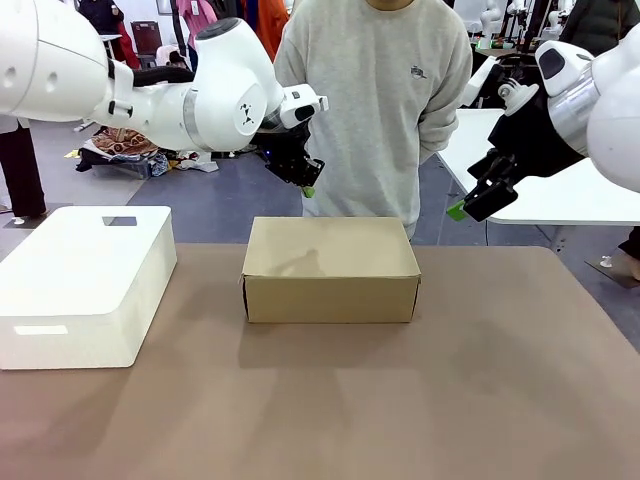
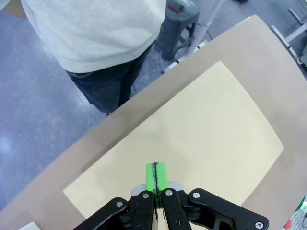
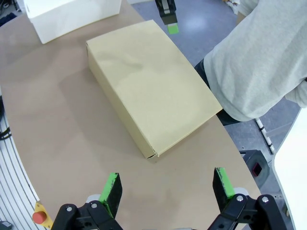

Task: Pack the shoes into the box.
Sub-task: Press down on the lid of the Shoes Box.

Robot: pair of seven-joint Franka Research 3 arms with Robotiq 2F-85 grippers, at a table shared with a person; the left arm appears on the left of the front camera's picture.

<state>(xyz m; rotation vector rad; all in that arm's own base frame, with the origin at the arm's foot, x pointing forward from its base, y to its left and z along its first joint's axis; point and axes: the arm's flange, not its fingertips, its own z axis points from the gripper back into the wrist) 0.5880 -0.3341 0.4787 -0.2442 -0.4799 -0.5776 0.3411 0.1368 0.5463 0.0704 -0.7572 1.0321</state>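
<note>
The tan cardboard box point(image 1: 330, 268) sits in the middle of the table with its lid down; it also shows from above as the box point(image 2: 192, 143) and the box point(image 3: 151, 84). The shoes are out of view. My left gripper point(image 1: 308, 187) hangs above the box's far left corner, its green pads pressed together on nothing; in its wrist view the left gripper point(image 2: 156, 175) is shut over the lid. My right gripper point(image 1: 462, 208) hovers off the box's right side, and the right gripper point(image 3: 168, 188) stands open with nothing between its fingers.
A large white plastic bin point(image 1: 80, 285) stands on the table's left. A person in a grey sweatshirt point(image 1: 375, 100) stands at the far side, right behind the box. Bare brown table point(image 1: 400, 400) lies in front of the box.
</note>
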